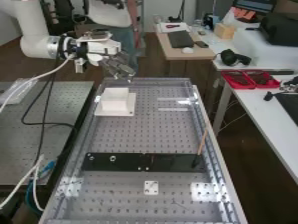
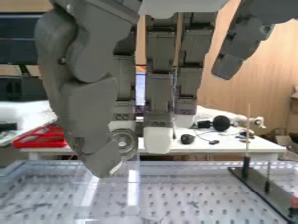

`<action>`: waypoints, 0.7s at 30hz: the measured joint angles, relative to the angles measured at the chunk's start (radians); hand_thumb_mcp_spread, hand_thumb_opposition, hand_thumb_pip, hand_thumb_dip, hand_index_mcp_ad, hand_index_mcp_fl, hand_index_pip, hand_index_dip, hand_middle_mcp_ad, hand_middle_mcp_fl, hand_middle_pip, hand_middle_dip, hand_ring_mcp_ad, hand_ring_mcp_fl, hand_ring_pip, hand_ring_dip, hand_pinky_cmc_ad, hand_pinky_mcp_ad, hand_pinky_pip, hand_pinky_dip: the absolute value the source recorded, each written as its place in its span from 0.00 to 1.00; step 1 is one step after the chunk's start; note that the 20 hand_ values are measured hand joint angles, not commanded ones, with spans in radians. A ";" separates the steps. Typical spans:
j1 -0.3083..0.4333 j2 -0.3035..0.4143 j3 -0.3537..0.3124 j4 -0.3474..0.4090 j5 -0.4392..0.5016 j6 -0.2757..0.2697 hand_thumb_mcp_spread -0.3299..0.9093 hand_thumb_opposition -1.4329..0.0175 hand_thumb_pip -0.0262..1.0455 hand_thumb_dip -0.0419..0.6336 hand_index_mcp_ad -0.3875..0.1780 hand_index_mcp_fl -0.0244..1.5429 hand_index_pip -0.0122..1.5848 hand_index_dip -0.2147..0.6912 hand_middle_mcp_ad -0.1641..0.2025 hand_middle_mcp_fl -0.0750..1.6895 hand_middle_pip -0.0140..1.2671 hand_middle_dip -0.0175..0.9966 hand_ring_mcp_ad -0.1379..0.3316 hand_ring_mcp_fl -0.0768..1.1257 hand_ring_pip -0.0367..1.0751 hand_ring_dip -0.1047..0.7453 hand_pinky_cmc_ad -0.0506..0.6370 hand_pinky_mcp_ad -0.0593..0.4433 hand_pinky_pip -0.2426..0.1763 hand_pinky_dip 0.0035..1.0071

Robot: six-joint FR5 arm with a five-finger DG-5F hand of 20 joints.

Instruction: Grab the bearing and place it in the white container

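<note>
1. The robot hand [image 1: 118, 65] has its thumb and fingertips closed on the bearing [image 2: 124, 143]; a pinch so near the tips could let the small ring roll or squirt out if pressure shifts.
2. Hand and bearing are held up near the far end of the desk [image 1: 140, 135], above the white container [image 1: 116, 104] rather than in it; releasing too early or off line could drop the bearing on its base plate [image 1: 127, 112] or on the perforated top, where it may roll.
3. Coming down too low or too far sideways, the knuckles could catch the container's wall and shove it; I can't tell whether it is fixed.
4. Uneven opening might leave the bearing clinging to one fingertip.
</note>
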 joint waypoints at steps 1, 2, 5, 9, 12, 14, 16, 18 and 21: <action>0.006 0.001 -0.003 0.000 0.001 0.002 0.75 0.32 0.41 0.48 0.45 0.37 0.83 0.31 0.55 0.57 0.59 0.76 0.38 0.54 0.29 0.85 0.68 0.58 0.67 0.17; 0.020 0.003 -0.010 0.002 0.003 0.007 0.75 0.32 0.41 0.48 0.44 0.37 0.83 0.30 0.55 0.57 0.59 0.76 0.38 0.54 0.29 0.85 0.68 0.58 0.67 0.17; 0.052 0.005 -0.027 0.009 0.010 0.017 0.75 0.32 0.41 0.48 0.45 0.37 0.83 0.30 0.54 0.57 0.59 0.76 0.38 0.54 0.29 0.85 0.68 0.58 0.67 0.17; 0.089 -0.006 -0.044 0.027 0.024 0.036 0.75 0.32 0.41 0.48 0.44 0.37 0.83 0.31 0.54 0.57 0.59 0.76 0.37 0.54 0.29 0.85 0.68 0.58 0.67 0.17; 0.105 -0.022 -0.051 0.036 0.031 0.049 0.75 0.32 0.41 0.48 0.45 0.37 0.83 0.30 0.54 0.57 0.59 0.76 0.38 0.54 0.29 0.86 0.68 0.58 0.67 0.17; 0.120 -0.043 -0.058 0.046 0.043 0.062 0.75 0.32 0.41 0.48 0.45 0.37 0.83 0.31 0.54 0.57 0.59 0.76 0.38 0.54 0.28 0.85 0.68 0.58 0.67 0.17; 0.128 -0.059 -0.062 0.053 0.053 0.074 0.75 0.32 0.41 0.48 0.45 0.37 0.83 0.31 0.55 0.57 0.59 0.77 0.38 0.54 0.28 0.85 0.68 0.58 0.67 0.17; 0.137 -0.075 -0.068 0.063 0.067 0.086 0.75 0.32 0.41 0.48 0.45 0.37 0.83 0.31 0.54 0.57 0.59 0.76 0.37 0.54 0.30 0.85 0.68 0.60 0.67 0.17; 0.144 -0.093 -0.074 0.068 0.083 0.102 0.75 0.32 0.41 0.48 0.45 0.37 0.83 0.30 0.55 0.58 0.59 0.76 0.37 0.54 0.30 0.85 0.68 0.60 0.67 0.17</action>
